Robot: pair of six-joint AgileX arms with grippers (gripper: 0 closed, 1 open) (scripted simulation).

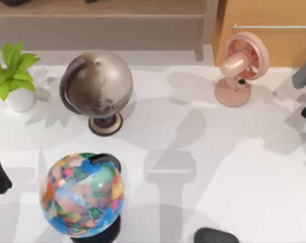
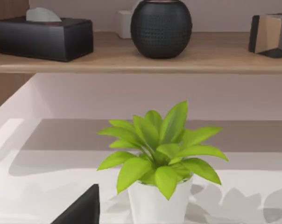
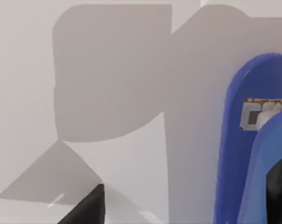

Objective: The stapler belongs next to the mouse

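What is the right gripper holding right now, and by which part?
Cannot be told: the blue stapler sits close under the right wrist camera, but no fingers are seen closed on it. The left arm is parked at the table's left.

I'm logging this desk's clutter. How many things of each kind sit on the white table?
Globes: 2 (grey globe, colourful globe)
Potted plants: 1
Desk fans: 1
Computer mice: 1
Staplers: 1
Total: 6

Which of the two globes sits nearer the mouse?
The multicoloured globe at the front left; the mouse lies at the same front edge. The brown-grey globe stands farther back, beside the plant.
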